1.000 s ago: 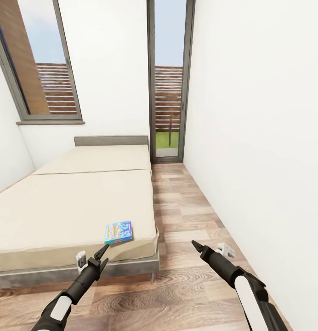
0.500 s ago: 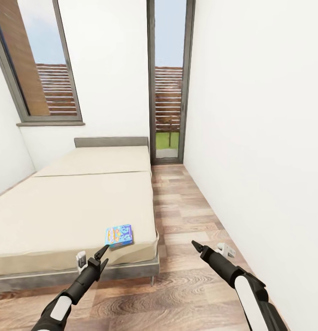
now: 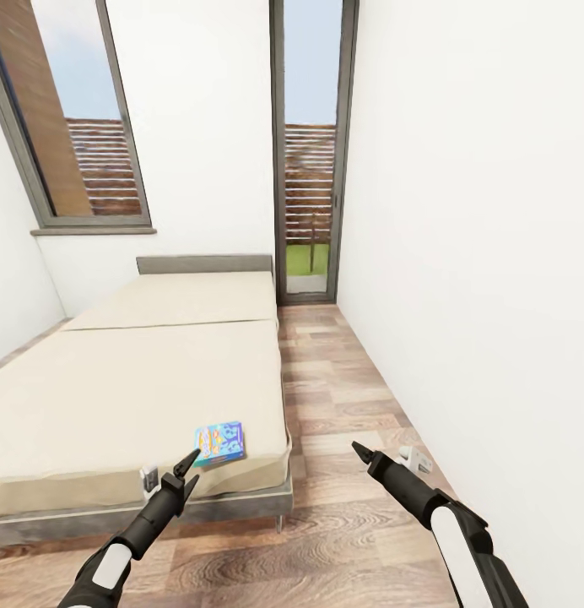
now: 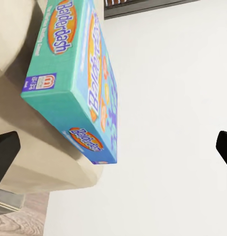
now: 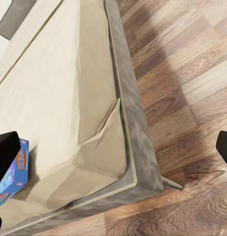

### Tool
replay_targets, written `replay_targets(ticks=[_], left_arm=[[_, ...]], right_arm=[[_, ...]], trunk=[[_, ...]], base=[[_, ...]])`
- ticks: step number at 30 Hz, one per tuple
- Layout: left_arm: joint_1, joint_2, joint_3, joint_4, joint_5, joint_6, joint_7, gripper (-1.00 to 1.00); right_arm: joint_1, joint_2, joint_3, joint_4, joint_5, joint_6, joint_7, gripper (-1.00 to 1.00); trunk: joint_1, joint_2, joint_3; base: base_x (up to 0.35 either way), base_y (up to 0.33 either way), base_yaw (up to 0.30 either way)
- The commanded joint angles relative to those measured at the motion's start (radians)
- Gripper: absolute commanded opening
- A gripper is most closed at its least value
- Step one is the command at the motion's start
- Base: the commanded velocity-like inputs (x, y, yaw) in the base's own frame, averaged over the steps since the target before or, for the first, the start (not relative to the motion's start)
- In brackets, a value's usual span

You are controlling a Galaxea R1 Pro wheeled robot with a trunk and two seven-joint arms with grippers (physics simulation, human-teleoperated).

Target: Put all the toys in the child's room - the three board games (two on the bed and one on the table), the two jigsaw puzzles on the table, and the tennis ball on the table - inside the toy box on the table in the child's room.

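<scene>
Board game: your blue-and-orange box [image 3: 219, 444] reading "Balderdash" lies flat on the bed [image 3: 115, 397], near its foot-end corner beside the floor [image 3: 343, 397].
Left gripper [image 3: 189, 469]: it hovers just short of the box, jaws wide apart and holding nothing.
Right gripper [image 3: 359, 452]: it hangs over the floor, well apart from the bed; you cannot tell how its jaws stand in the head view, though its wrist view shows both tips at opposite edges, empty.
Cut off: the bed's left side runs out of frame.
</scene>
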Motion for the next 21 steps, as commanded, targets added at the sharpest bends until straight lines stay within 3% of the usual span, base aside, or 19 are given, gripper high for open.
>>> replay_targets(ticks=[1, 15, 21], left_arm=[[-0.001, -0.001, 0.005, -0.001, 0.001, 0.009, -0.003, 1.00], [-0.001, -0.001, 0.005, -0.001, 0.002, 0.005, -0.012, 1.00], [-0.001, 0.000, 0.004, -0.001, 0.002, 0.006, -0.012, 1.00]], right_arm=[[-0.001, 0.001, -0.003, -0.001, -0.001, 0.007, 0.004, 1.00], [-0.001, 0.001, -0.003, -0.001, -0.001, 0.007, 0.004, 1.00], [-0.001, 0.001, -0.003, -0.001, -0.001, 0.007, 0.004, 1.00]], trunk=[[0.000, 0.000, -0.001], [0.000, 0.000, -0.001], [0.000, 0.000, -0.001]], base=[[0.000, 0.000, 0.000], [0.000, 0.000, 0.000], [0.108, 0.000, 0.000]])
